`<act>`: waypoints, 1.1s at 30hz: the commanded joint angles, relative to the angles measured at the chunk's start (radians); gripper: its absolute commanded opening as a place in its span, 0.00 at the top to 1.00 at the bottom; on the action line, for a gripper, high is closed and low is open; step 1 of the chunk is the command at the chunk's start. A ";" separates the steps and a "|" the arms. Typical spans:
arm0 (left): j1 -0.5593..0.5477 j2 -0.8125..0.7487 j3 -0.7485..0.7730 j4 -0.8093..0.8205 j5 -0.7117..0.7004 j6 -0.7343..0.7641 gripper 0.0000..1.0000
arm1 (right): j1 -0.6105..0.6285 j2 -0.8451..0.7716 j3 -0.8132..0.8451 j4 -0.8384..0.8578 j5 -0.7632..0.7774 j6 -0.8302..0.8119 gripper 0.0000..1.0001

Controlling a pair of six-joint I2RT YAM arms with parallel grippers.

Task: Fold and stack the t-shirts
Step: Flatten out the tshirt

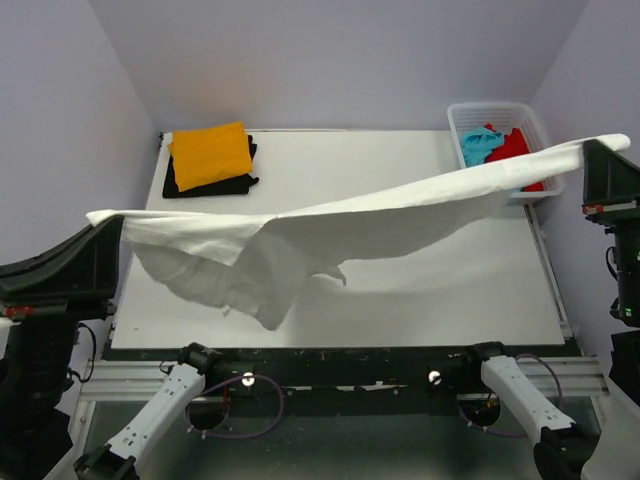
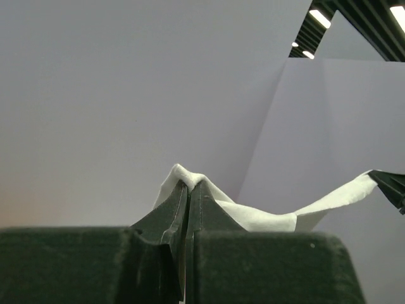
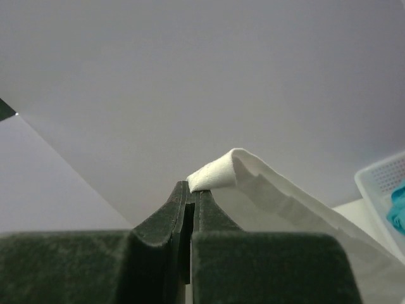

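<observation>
**Top external view**
- Shirt axis: the white t-shirt is hanging stretched in the air above the table. Its long axis is running from near left to far right, with the right end higher. A loose fold is sagging under the left half.
- Left gripper: fingers are closing tight on the shirt's left end.
- Right gripper: fingers are pinching the right end.
- Other shirts: the orange t-shirt is lying folded on the black t-shirt at the far left corner. The red t-shirt and turquoise t-shirt are lying in the white basket at the far right corner.

**Left wrist view**
- Fingers: the tips are pressing together with a ridge of white cloth caught between them.
- Only here: the cloth is dipping away to the right gripper's dark tip at the frame's right edge.

**Right wrist view**
- Fingers: no gap is showing, and a rolled white edge is sitting clamped at the tips.
- Only here: the cloth is sloping down to the right, beside the basket wall.
</observation>
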 commanded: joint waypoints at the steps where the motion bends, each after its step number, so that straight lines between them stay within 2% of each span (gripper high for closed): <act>1: 0.025 0.062 0.173 -0.087 0.085 -0.002 1.00 | -0.003 0.048 0.119 -0.106 0.039 -0.037 0.99; 4: 0.060 0.131 0.243 -0.123 0.090 -0.014 1.00 | -0.003 0.092 0.127 -0.122 0.124 -0.035 0.99; 6: 0.066 0.178 0.231 -0.131 0.041 -0.010 1.00 | -0.003 0.129 0.089 -0.124 0.179 -0.032 0.99; 12: 0.066 0.414 0.097 -0.096 -0.362 0.044 1.00 | -0.004 0.274 -0.116 -0.121 0.370 0.024 0.99; 18: 0.082 0.789 -0.087 0.114 -0.515 0.153 1.00 | -0.004 0.479 -0.430 0.078 0.397 0.092 0.99; 20: 0.101 0.946 -0.077 0.112 -0.503 0.140 1.00 | -0.006 0.584 -0.506 0.190 0.394 0.101 0.99; 22: 0.121 1.109 -0.021 0.042 -0.458 0.100 1.00 | -0.005 0.706 -0.540 0.284 0.376 0.093 0.99; 25: 0.139 1.307 0.068 -0.027 -0.428 0.066 1.00 | -0.005 0.872 -0.519 0.356 0.354 0.077 0.99; 29: 0.147 1.459 0.203 -0.112 -0.370 0.046 1.00 | -0.005 1.020 -0.456 0.380 0.315 0.050 0.99; 33: 0.147 1.501 0.250 -0.107 -0.310 0.031 1.00 | -0.005 1.049 -0.460 0.432 0.299 0.041 0.99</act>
